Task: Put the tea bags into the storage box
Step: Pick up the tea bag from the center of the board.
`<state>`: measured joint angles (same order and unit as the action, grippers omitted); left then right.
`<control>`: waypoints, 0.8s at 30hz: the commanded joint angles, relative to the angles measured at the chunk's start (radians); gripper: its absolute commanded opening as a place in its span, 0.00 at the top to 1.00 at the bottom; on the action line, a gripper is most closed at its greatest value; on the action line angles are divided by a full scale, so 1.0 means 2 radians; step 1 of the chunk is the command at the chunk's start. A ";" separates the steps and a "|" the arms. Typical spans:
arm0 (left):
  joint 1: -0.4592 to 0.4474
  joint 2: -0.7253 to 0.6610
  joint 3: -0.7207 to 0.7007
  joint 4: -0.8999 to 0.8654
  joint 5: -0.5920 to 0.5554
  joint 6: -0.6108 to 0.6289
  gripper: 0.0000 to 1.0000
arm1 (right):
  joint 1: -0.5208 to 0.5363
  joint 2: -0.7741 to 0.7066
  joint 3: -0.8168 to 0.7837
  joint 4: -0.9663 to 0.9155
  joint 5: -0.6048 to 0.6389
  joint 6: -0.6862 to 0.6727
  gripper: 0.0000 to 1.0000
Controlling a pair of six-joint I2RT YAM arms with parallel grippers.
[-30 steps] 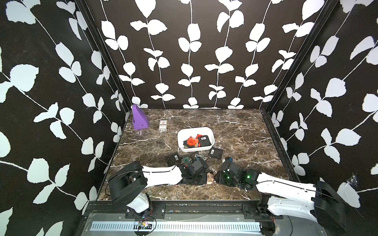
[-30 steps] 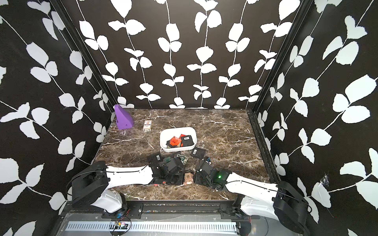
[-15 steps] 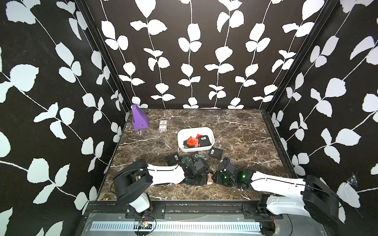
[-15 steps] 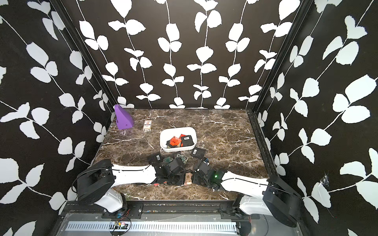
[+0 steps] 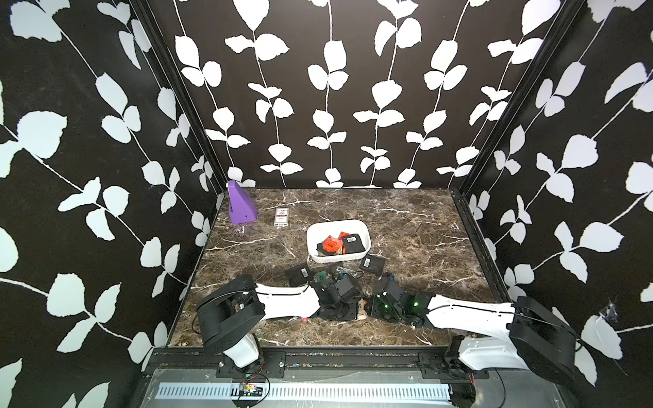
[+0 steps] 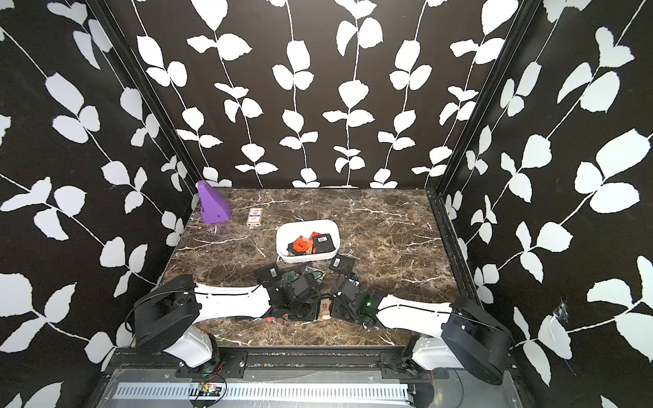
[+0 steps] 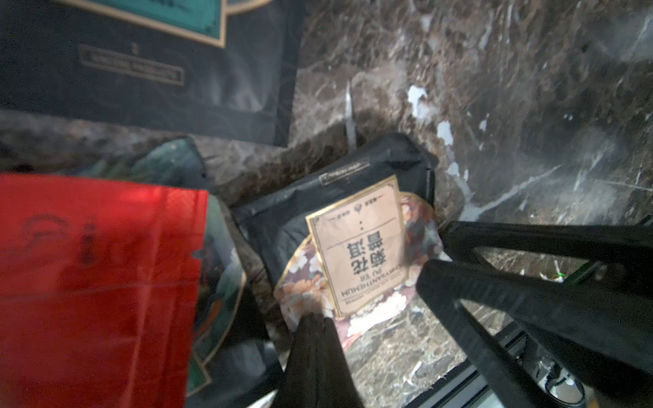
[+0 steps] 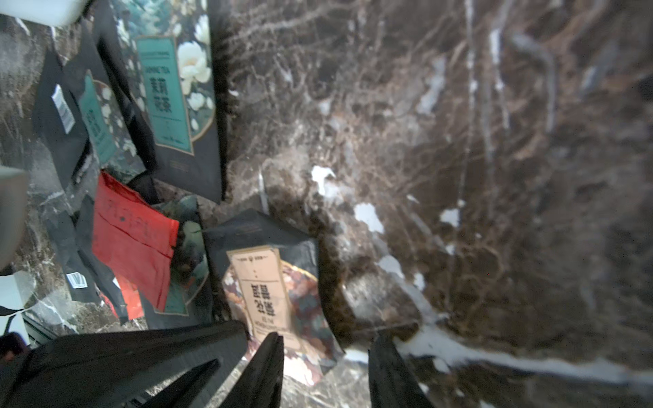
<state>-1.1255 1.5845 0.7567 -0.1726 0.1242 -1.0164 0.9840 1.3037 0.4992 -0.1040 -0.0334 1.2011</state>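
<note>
There is one storage box, white, which stands near the middle of the marble table. In both top views it contains at least three tea bags: two red-orange and one black with a barcode label. A darker piece under them cannot be identified. Two more black tea bags with barcode labels lie on the table near the front wall of the box, one at each side. The others are in a loose, overlapping heap between the box and the two arms. In the right wrist view about eight can be counted: three with teal labels, two red, two black with barcodes and one tan-labelled tea bag. The overlap makes this number not sure. One purple block and one white packet are side by side in the far left corner, well apart from the box. The left gripper is fully closed and its tip meets the flowered edge of the tan-labelled tea bag. Whether it really pinches the foil cannot be told. The right gripper has its fingers partly apart at the same tea bag: one finger lies over the bag's lower corner, the other is over bare marble. It holds nothing.
</note>
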 commanded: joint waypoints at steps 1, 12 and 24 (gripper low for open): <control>-0.003 0.009 -0.009 -0.015 0.001 0.004 1.00 | 0.003 0.017 -0.009 0.012 0.007 0.001 0.60; -0.003 0.014 -0.007 -0.011 0.005 0.005 1.00 | 0.003 0.027 -0.021 0.029 -0.002 0.009 0.91; -0.004 -0.036 0.026 -0.027 0.005 0.034 1.00 | 0.003 -0.041 0.032 -0.091 0.041 -0.034 1.00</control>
<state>-1.1278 1.5818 0.7708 -0.1783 0.1490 -0.9852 0.9840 1.2858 0.5056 -0.1581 -0.0143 1.1774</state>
